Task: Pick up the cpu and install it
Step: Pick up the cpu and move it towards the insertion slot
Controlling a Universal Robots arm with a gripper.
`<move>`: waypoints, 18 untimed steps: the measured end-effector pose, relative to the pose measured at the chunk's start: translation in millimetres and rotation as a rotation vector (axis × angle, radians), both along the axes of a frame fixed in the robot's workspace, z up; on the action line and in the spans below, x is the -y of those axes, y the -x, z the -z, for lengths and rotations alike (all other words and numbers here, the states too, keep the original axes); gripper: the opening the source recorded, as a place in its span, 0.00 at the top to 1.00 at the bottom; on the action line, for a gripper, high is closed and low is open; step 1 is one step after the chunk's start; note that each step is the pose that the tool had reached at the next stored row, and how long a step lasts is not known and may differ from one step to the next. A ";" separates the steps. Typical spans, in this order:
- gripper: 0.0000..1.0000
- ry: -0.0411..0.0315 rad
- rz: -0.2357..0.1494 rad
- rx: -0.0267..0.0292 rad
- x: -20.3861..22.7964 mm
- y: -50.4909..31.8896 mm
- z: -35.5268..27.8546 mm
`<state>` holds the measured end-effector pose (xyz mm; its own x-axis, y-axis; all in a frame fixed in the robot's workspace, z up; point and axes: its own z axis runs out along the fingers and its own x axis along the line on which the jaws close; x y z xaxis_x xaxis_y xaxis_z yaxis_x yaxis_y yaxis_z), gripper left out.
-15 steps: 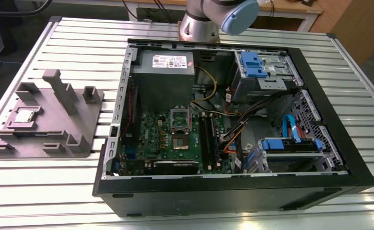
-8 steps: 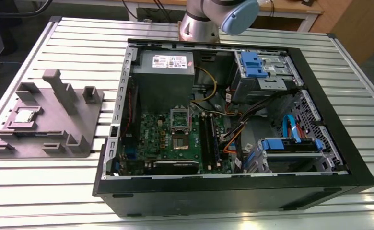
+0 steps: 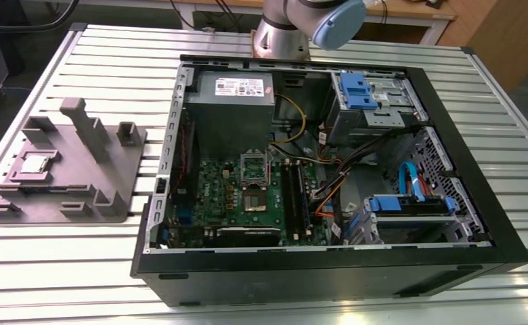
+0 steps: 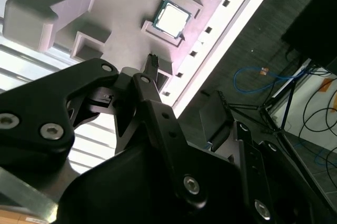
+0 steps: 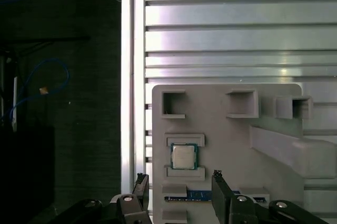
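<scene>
Cpu (image 5: 184, 156), just one, lies flat in one grey fixture (image 5: 221, 129) on the ribbed silver worktop (image 5: 237, 39). One open computer case (image 3: 336, 271) stands beside. The gripper (image 5: 178, 177) hangs near the chip, open and empty. Dark floor (image 5: 79, 145) lies beyond.

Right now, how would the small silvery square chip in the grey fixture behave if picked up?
The thin silvery-topped square cpu looks stiff and probably light. Lying flat, it shouldn't roll or tip. Raised lips of the grey plastic fixture border it, so a sideways push would likely be blocked; its thin edges may offer little grip.
</scene>
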<state>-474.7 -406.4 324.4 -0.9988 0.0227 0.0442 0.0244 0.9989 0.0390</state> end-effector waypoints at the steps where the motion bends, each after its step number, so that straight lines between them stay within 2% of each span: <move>1: 0.41 0.0000 0.000 0.0008 0.1 0.0 0.7; 5: 0.41 0.0000 0.000 0.0040 0.2 0.0 4.6; 11: 0.41 0.0001 -0.001 0.0042 0.2 0.0 14.6; 18: 0.41 0.0001 -0.037 0.0048 2.5 0.0 24.7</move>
<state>-474.6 -409.0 299.7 -0.9991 -0.0147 0.0394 -0.0132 0.9992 0.0389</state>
